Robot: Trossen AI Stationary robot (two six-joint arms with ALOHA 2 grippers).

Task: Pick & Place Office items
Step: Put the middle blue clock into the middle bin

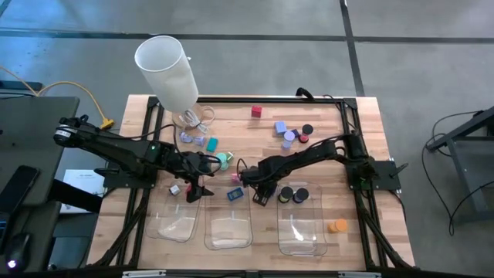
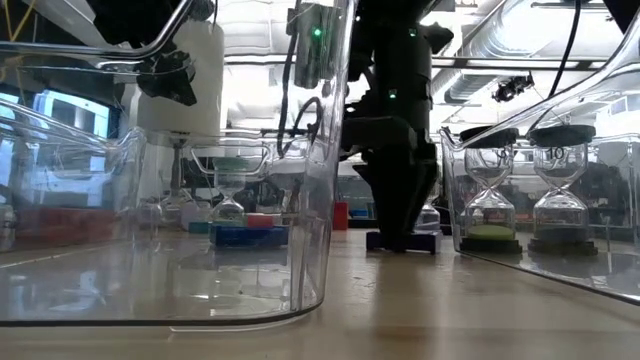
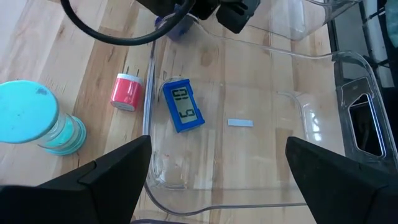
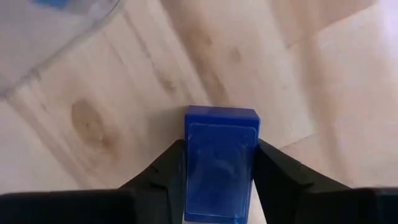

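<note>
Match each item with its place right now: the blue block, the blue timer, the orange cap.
Items:
1. blue block
2. blue timer
3. orange cap

Places:
A. on the bare table, beside the right tray
B. gripped between the fingers of the right hand
C. inside the middle tray

Pairs: 1-B, 2-C, 3-A.

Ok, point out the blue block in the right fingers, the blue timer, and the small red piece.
blue block [image 4: 221, 163]: right wrist view, its top face.
blue timer [image 3: 183, 104]: left wrist view, its display.
small red piece [image 3: 126, 92]: left wrist view, its side.
</note>
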